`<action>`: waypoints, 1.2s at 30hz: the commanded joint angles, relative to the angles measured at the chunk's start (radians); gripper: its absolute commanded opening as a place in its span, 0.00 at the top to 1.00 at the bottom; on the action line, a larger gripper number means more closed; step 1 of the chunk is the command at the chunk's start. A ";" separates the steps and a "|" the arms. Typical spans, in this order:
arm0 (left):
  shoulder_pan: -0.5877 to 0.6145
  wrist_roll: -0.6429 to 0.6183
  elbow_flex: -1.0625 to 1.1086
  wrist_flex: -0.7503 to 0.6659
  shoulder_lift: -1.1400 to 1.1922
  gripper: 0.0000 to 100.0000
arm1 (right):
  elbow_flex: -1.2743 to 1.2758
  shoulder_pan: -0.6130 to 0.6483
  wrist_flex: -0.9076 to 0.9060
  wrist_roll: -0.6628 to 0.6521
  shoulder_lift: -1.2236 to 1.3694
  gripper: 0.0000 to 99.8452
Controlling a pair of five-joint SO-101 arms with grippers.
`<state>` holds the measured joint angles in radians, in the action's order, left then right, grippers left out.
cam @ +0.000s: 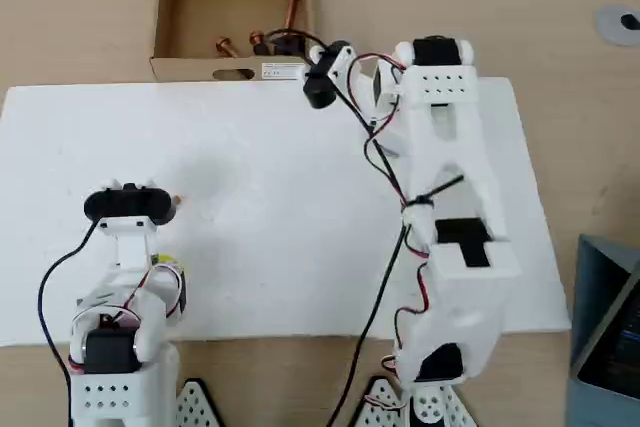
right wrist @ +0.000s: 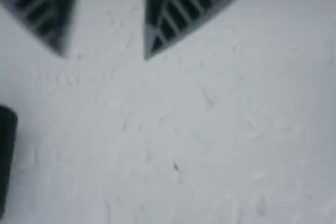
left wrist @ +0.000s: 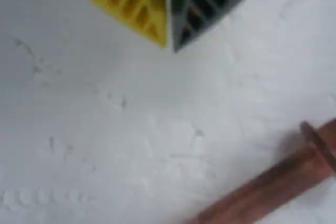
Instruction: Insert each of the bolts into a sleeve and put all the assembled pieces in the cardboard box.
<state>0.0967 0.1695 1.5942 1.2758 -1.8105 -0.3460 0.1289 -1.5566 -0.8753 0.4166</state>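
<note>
Lying on the white foam mat (cam: 280, 227), a copper-coloured metal piece (left wrist: 273, 187) sits just beside the left gripper (left wrist: 169, 43), whose fingers are pressed together on nothing, probably ahead of a pickup. The right gripper (right wrist: 105, 51) hangs spread apart near the brown cardboard box (cam: 165, 17), which holds other copper pieces (cam: 255, 42). Print on the box's white label (cam: 283, 70) is too small to read.

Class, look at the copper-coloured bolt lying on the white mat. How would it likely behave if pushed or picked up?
The bolt looks like a metal rod, so it is probably stiff and heavy for its size. Lying flat on the mat, its round shaft would likely roll if nudged sideways, though the wider collar may curve its path.
</note>
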 commanded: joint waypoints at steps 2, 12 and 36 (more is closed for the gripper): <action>-0.003 0.011 -0.003 -0.014 -0.005 1.00 | -0.130 -0.015 0.009 -0.049 0.064 0.81; -0.003 0.011 -0.003 -0.014 -0.005 1.00 | -0.394 -0.059 0.008 -0.089 0.289 0.80; -0.003 0.011 -0.003 -0.014 -0.005 1.00 | -0.671 -0.010 -0.103 -0.118 0.576 0.80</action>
<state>0.0967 0.1695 1.5942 1.2758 -1.8105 -0.9751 0.1074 -1.6533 -0.9858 0.9889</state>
